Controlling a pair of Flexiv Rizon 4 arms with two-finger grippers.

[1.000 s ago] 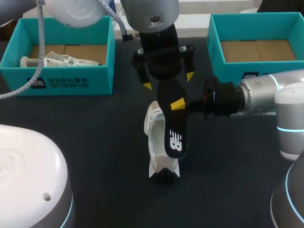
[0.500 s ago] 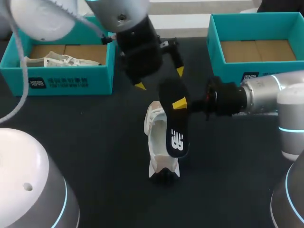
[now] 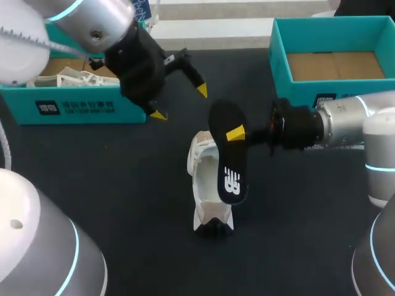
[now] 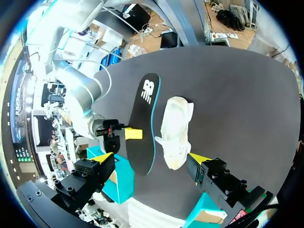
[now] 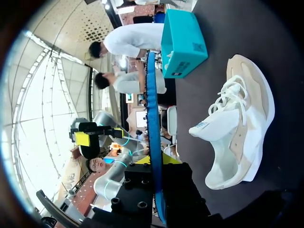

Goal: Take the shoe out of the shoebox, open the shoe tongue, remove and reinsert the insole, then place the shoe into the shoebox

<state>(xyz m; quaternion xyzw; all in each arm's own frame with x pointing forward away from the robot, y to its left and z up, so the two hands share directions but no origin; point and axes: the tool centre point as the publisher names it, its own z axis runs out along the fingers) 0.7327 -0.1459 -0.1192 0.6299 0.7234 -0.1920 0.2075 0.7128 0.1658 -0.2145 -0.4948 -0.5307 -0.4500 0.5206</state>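
Our right end effector (image 3: 237,133) grasps the insole (image 3: 229,161) just above the shoe (image 3: 205,185) on the bench (image 3: 111,191), likely poised for reinsertion. Our left end effector (image 3: 180,103) hangs released, well apart from the shoe.

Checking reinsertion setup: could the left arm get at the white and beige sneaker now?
Probably yes: the left gripper hangs open and empty, and the black insole in the right gripper covers only the sneaker's right side.
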